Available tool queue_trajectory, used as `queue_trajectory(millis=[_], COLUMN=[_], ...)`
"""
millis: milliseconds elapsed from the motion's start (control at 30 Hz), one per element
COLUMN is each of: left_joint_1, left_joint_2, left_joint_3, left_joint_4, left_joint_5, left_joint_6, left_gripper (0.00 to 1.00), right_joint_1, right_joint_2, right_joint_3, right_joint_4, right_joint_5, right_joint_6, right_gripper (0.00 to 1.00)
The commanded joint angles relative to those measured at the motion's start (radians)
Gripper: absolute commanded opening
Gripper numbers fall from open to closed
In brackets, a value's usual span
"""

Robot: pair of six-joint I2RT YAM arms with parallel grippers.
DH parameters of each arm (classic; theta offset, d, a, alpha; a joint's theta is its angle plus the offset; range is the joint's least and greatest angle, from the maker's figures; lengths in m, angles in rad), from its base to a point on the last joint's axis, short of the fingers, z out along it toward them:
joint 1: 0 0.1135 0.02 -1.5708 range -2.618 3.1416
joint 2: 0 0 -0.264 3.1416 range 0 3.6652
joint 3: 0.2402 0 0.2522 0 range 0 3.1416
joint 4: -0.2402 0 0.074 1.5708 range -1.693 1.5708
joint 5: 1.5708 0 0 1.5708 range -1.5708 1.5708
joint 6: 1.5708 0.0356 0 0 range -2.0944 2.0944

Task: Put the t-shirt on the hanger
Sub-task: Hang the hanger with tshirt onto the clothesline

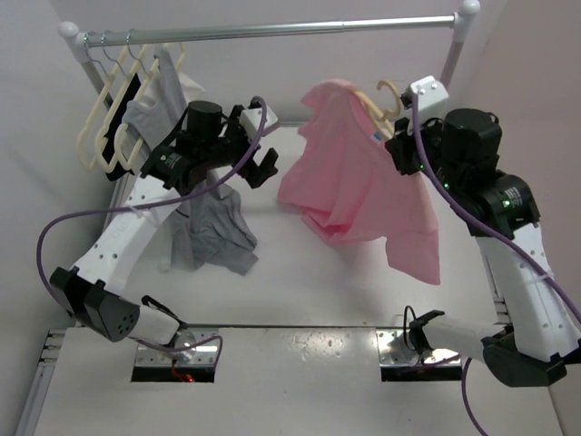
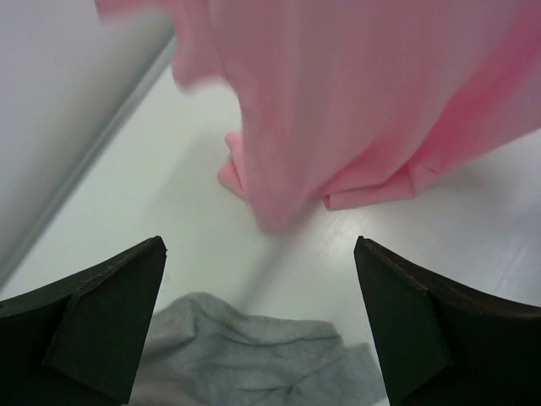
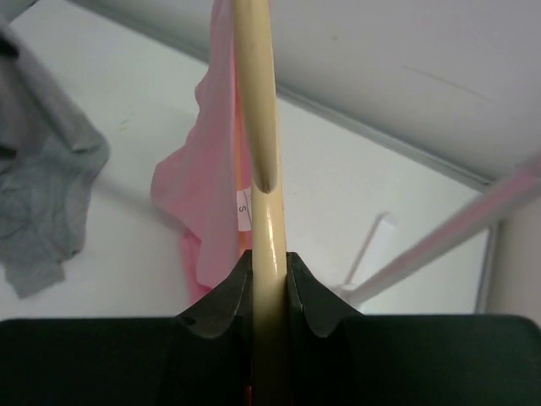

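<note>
The pink t-shirt (image 1: 349, 182) hangs draped over the peach-beige hanger (image 1: 388, 98), whose hook sticks up at the shirt's right shoulder. My right gripper (image 1: 399, 145) is shut on the hanger (image 3: 258, 127), whose bar runs up between the jaws of the right gripper (image 3: 269, 275). The t-shirt (image 3: 203, 203) falls behind the bar, with a white size tag showing. My left gripper (image 1: 263, 168) hovers just left of the shirt's lower edge. It stands wide open (image 2: 262, 296) with nothing between its fingers. The t-shirt (image 2: 355, 101) hangs ahead of it, its hem folds near the table.
A gray garment (image 1: 213, 227) lies crumpled on the table under the left arm and shows in the wrist views (image 2: 245, 364) (image 3: 42, 194). Cream hangers (image 1: 113, 118) bunch at the left end of the metal rail (image 1: 272, 32), with another gray garment among them.
</note>
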Motion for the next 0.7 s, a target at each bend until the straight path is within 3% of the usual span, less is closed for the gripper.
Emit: queue_trajectory(millis=[0,167,667], left_joint_1=[-0.002,-0.011,-0.011], left_joint_2=[-0.07,-0.122,-0.213], left_joint_3=[-0.119,-0.311,-0.452], left_joint_4=[0.025,0.062,0.116], left_joint_5=[-0.024,-0.024,-0.033], left_joint_6=[-0.101,-0.12,-0.129], left_gripper=[1.0,1.0,1.0], right_joint_1=[0.005,0.005,-0.004], right_joint_2=[-0.023,0.024,0.265], right_joint_3=[0.142,0.25,0.409], right_joint_4=[0.019,0.064,0.307], right_joint_5=[0.168,0.264,0.394], right_joint_6=[0.028,0.008,-0.022], right_gripper=[0.0,0.0,0.0])
